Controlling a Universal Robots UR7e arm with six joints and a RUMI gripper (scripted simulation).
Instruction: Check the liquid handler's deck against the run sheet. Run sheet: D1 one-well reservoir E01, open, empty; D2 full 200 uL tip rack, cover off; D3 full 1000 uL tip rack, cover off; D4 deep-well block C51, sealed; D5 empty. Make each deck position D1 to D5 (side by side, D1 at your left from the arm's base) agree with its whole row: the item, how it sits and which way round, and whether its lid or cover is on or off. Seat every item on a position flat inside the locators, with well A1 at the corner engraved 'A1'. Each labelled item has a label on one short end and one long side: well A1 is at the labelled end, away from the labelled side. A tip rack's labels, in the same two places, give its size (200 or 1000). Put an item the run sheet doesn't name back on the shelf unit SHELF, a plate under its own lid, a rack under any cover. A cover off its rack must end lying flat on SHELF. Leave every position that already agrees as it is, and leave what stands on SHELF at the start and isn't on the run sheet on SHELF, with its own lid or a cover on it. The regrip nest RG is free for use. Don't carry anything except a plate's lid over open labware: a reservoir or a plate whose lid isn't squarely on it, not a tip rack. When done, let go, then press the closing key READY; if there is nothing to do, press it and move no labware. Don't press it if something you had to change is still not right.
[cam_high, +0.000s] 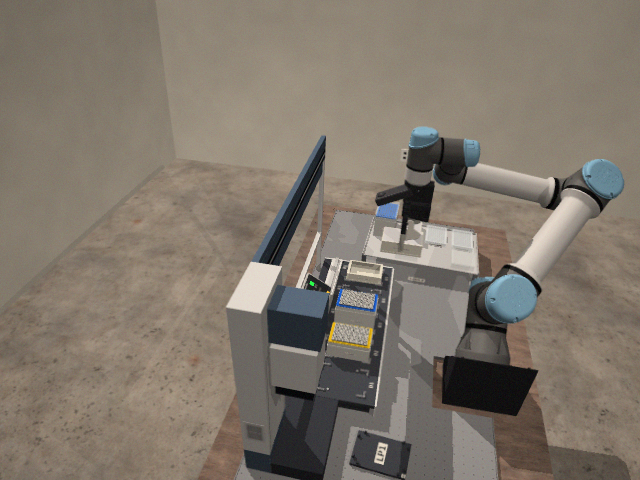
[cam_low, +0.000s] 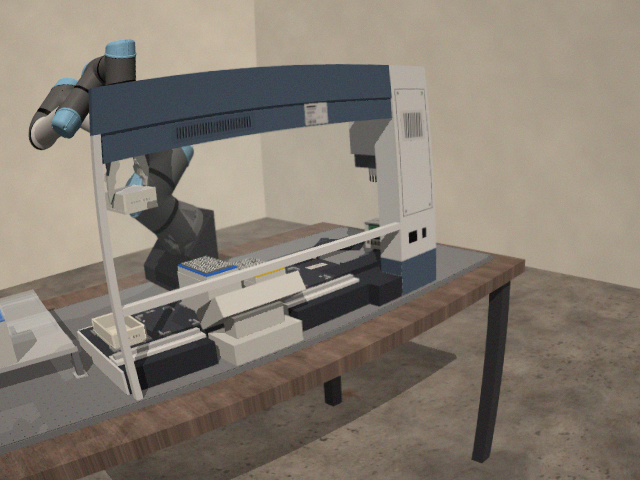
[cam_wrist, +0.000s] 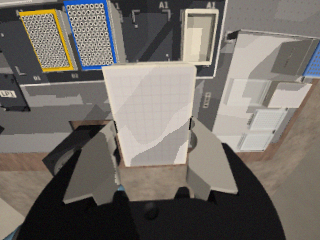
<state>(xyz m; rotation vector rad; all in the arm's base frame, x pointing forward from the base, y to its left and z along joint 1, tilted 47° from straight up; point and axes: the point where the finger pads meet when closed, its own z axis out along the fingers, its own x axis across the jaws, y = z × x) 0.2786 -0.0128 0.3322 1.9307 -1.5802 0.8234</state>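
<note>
My gripper is shut on a white deep-well block with a flat sealed top, gripping its two long sides. It holds the block high in the air beside the shelf unit, and both also show in the top view and the exterior view. On the deck stand an open, empty one-well reservoir at one end, then a vacant position, a blue-framed tip rack and a yellow-framed tip rack, both uncovered and full. The deck position past the yellow rack is vacant.
The shelf holds two clear-lidded plates, a blue cover and a pale box. The handler's gantry arches over the deck. A dark plate marked LP1 lies at the table's near end. A green-lit key sits beside the reservoir.
</note>
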